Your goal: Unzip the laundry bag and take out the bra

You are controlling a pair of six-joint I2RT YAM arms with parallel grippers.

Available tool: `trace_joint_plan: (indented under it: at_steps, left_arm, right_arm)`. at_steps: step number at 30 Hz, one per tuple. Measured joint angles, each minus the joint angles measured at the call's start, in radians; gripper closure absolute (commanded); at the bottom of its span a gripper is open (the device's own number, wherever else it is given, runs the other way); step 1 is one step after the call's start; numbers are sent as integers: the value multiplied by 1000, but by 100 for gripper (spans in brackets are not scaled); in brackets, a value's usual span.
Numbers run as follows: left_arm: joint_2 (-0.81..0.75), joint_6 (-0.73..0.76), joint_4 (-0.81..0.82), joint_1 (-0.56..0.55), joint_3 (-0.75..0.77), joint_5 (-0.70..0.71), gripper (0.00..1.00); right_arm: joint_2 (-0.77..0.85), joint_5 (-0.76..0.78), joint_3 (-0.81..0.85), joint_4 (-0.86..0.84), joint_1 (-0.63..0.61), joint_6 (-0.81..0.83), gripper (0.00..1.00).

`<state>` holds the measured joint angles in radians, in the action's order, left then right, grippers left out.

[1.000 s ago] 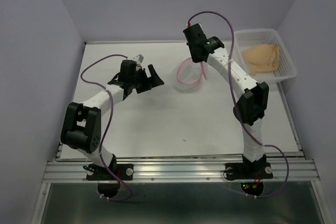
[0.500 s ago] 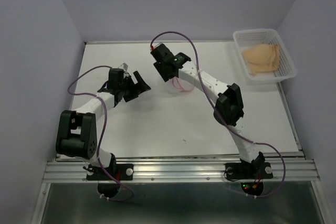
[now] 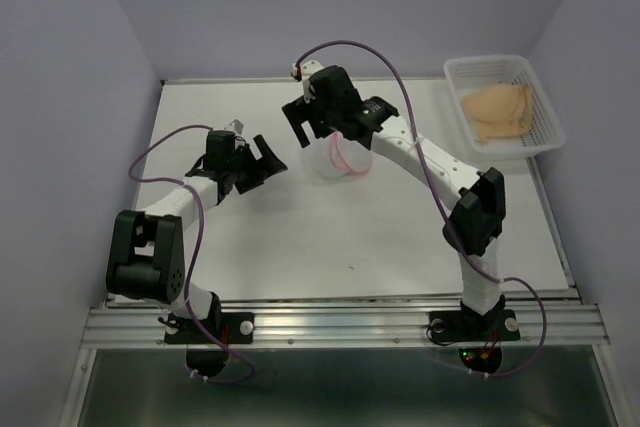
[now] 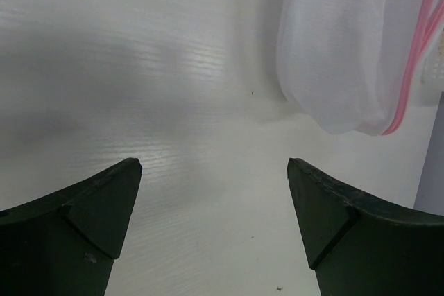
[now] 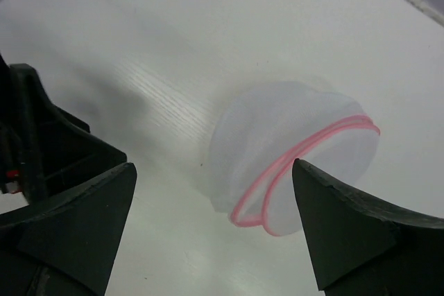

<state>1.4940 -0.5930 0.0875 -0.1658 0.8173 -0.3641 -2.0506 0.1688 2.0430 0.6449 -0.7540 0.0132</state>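
Note:
The laundry bag (image 3: 340, 158) lies on the table as a white mesh dome with a pink zipper rim; it also shows as the bag (image 5: 291, 157) and the bag (image 4: 343, 53). My right gripper (image 3: 300, 124) hovers open just left of and behind it, and the wrist view shows nothing in the gripper (image 5: 214, 164). My left gripper (image 3: 271, 159) stands open to the bag's left, low over the table, with nothing in the gripper (image 4: 214, 162). The tan bra (image 3: 497, 110) lies in the white basket (image 3: 487, 59) at the back right.
The basket stands at the table's far right edge. The right arm's purple cable (image 3: 400, 77) loops above the bag. Purple walls close the table in on the left, back and right.
My right gripper has opened and swung left from above the bag to its left rear side. The bag shifted slightly left. The left gripper drew back a little to the left.

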Motion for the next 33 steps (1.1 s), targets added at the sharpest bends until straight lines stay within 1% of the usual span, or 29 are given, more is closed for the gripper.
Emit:
trace_joint_plan:
  at_steps: [6, 9, 12, 14, 17, 18, 20, 23, 26, 28, 33]
  left_arm:
    - [-12, 2, -2, 12, 0, 1, 1]
    - [-34, 9, -7, 25, 3, 6, 1]
    - [-72, 16, -31, 50, 14, 25, 1]
    - [-111, 19, -41, 84, 21, 37, 1]
    - [-170, 19, -55, 129, 21, 68, 1]
    - [-188, 19, -63, 141, 21, 89, 1]
    - [-215, 19, -86, 157, 25, 132, 1]
    - [-249, 19, -121, 161, 35, 183, 1]
    - [-260, 19, -149, 172, 58, 222, 1]
    - [-260, 19, -164, 182, 78, 254, 1]
    - [-269, 19, -176, 202, 86, 306, 1]
  right_arm:
    - [175, -7, -109, -130, 16, -67, 0]
    - [245, -11, -201, -173, 84, -136, 0]
    - [358, -13, -430, -261, 265, -241, 0]
    - [430, 20, -590, -313, 402, -279, 0]
    - [540, 84, -809, -349, 562, -327, 0]
    - [583, 113, -879, -363, 591, -336, 0]
    - [646, 154, -966, -368, 604, -347, 0]
    - [758, 210, -1074, -412, 581, -369, 0]
    - [818, 219, -1117, -452, 569, -377, 0]
    - [841, 219, -1139, -494, 569, -376, 0]
    - [846, 220, -1175, -528, 569, -376, 0]
